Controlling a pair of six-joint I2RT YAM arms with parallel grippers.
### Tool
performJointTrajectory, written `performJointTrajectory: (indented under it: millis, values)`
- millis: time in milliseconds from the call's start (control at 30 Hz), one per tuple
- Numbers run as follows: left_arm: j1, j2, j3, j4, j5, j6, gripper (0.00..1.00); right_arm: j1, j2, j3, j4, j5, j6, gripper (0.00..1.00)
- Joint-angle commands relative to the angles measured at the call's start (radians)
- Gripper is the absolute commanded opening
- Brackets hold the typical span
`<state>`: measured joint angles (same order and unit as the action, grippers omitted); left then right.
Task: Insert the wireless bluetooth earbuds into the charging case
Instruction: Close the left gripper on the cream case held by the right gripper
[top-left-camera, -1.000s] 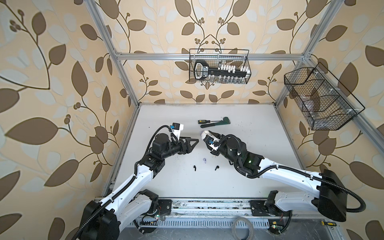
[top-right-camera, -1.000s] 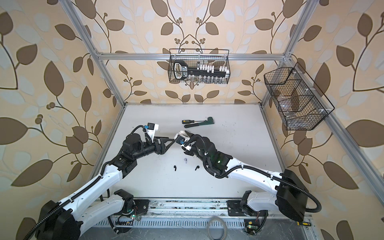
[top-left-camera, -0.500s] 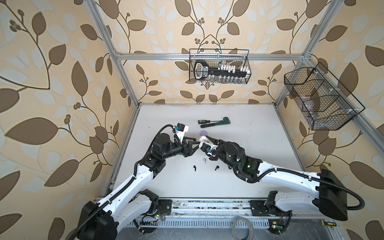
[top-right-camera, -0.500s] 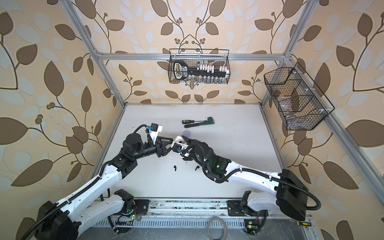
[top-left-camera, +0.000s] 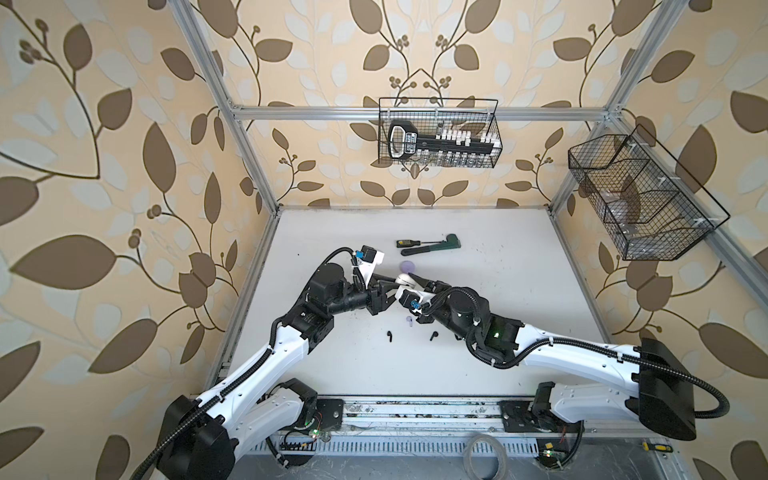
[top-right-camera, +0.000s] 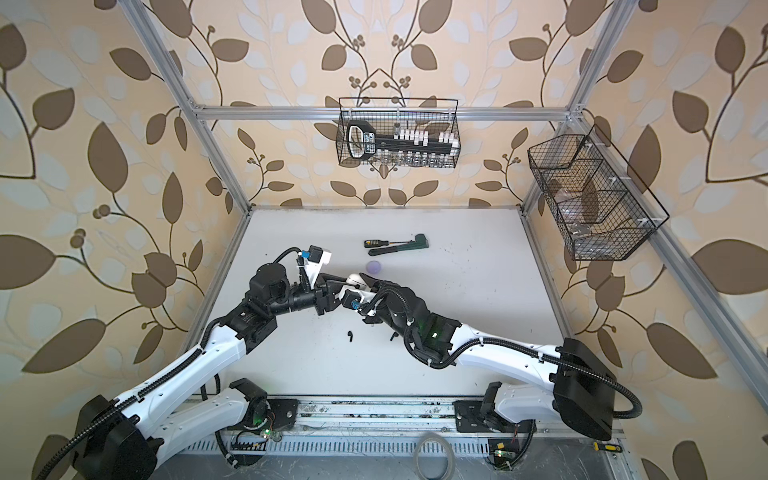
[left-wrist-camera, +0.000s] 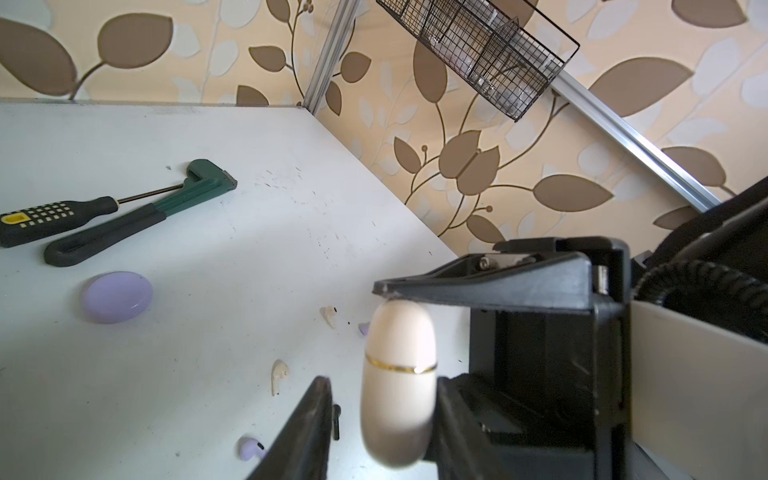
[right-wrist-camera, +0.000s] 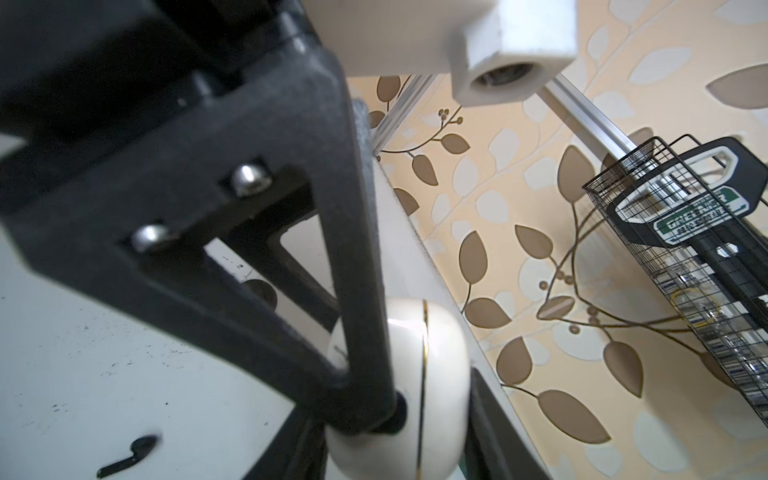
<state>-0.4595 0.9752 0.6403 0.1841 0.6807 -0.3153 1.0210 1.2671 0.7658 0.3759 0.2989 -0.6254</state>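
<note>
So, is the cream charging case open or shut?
Shut. The cream charging case shows an unbroken gold seam in the left wrist view, lid not raised.

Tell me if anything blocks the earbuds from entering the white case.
Yes: the white case, held off the table by the right gripper, is closed along its gold seam, so its own lid bars the way in.

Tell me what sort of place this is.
Likely a robot test cell, not a home: aluminium frame holding leaf wallpaper, left arm and right arm at a white table, wire baskets.
</note>
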Motion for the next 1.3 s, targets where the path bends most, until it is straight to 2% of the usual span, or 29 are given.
performJointTrajectory:
  millis: [0,100,433,900,933,1000,1100,1267]
  values:
    - [-0.011,-0.004,0.044,0.017,0.036,0.023,0.44,0.006,-0.004,0.019,0.046,0.017,-0.014,0.09]
    - [-0.012,0.003,0.048,0.012,0.042,0.024,0.46,0.006,-0.006,0.023,0.041,0.000,-0.014,0.10]
    - [-0.022,0.032,0.070,-0.010,0.065,0.038,0.43,0.012,-0.009,0.025,0.046,-0.012,-0.024,0.10]
    - [-0.027,0.057,0.084,-0.029,0.086,0.057,0.29,0.015,-0.020,0.013,0.060,-0.013,-0.057,0.11]
    - [-0.027,0.057,0.085,-0.030,0.089,0.057,0.29,0.015,-0.019,0.013,0.060,-0.005,-0.064,0.11]
    - [-0.027,0.057,0.087,-0.035,0.089,0.061,0.36,0.014,-0.018,0.010,0.062,0.006,-0.078,0.11]
    - [-0.030,0.057,0.088,-0.039,0.089,0.064,0.38,0.014,-0.024,0.002,0.062,0.009,-0.089,0.11]
    - [-0.034,0.066,0.094,-0.049,0.093,0.070,0.28,0.016,-0.035,-0.004,0.054,-0.017,-0.089,0.11]
